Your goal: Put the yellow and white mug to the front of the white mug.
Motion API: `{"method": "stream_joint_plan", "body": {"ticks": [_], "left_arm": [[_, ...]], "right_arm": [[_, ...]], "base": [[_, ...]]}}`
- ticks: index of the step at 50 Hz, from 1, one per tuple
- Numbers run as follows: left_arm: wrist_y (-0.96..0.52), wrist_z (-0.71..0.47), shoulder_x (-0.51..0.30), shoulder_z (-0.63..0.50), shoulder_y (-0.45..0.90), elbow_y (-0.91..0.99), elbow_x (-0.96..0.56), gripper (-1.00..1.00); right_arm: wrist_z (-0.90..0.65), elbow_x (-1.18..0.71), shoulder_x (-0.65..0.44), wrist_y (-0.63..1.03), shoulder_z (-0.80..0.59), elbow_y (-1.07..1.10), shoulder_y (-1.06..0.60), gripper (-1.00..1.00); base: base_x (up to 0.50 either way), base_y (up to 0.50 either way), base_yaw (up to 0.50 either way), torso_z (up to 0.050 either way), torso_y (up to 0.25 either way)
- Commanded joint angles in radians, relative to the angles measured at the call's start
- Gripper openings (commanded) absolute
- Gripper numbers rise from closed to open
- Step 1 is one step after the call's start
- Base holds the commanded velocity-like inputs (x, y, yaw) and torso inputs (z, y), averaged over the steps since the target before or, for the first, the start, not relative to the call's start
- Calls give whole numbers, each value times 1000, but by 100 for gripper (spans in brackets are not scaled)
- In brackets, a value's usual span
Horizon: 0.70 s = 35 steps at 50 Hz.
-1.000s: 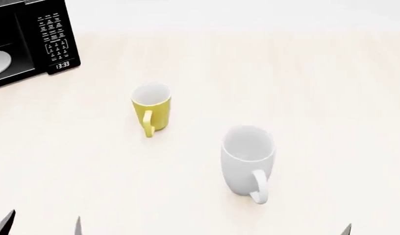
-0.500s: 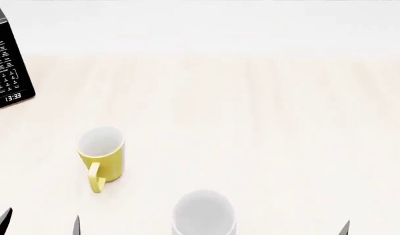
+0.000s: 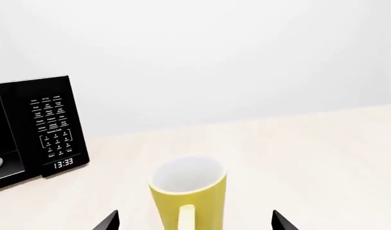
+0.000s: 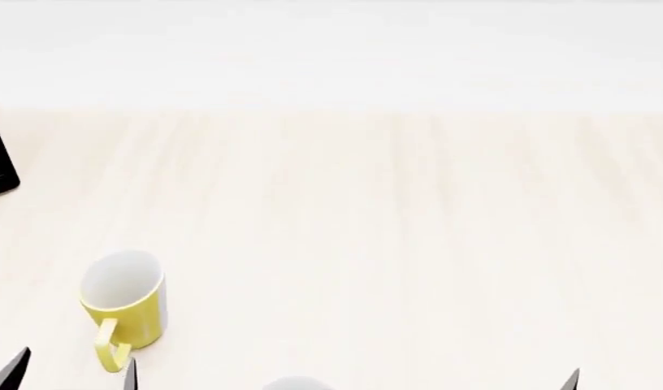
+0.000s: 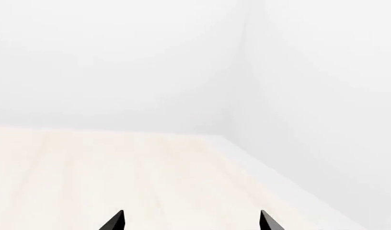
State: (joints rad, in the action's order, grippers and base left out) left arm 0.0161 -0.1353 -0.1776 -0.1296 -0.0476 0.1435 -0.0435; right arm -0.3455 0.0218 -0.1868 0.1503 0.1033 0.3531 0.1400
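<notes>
1. Approach step — the left end effector (image 3: 194,221) is spread wide and empty, facing the yellow and white mug (image 3: 187,191), which stands upright on the counter (image 4: 418,244) near the microwave (image 3: 36,129).
2. Right end effector (image 5: 191,221) is likewise parted, holding nothing.
3. The white mug (image 4: 296,383) barely shows in the head view; next, advance and close on the yellow mug's body.

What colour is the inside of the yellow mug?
White inside; the yellow and white mug shows it best in the left wrist view, where its open top faces the camera.

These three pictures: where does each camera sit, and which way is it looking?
Head view: from the robot's head, down over the counter; dark tips at the bottom edge.
Left wrist view: near the left gripper, facing the yellow and white mug and microwave; open jaws.
Right wrist view: near the right gripper, facing bare counter, wall; open jaws.
Shared: mug, microwave.
</notes>
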Motion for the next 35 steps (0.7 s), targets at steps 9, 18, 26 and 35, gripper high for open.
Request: {"method": "stream_joint_plan", "body": {"ticks": [9,18,26,35], "left_arm": [[-14,-14,8,-7,79,-139,-20,100],[-36,-24,18,-20,154,-239,-11,100],[-41,-27,30,-26,226,-356,-17,100],[-36,-26,28,-29,253,-405,-27,100]], "right_arm": [[-21,10,-7,25,-14,-7,-7,100],[-26,5,-11,29,-18,-9,-10,100],[-31,4,-15,33,-23,-10,-11,100],[-36,4,-19,34,-28,-10,-11,100]], "base": [[0,0,0,0,0],[0,0,0,0,0],[0,0,0,0,0],[0,0,0,0,0]]}}
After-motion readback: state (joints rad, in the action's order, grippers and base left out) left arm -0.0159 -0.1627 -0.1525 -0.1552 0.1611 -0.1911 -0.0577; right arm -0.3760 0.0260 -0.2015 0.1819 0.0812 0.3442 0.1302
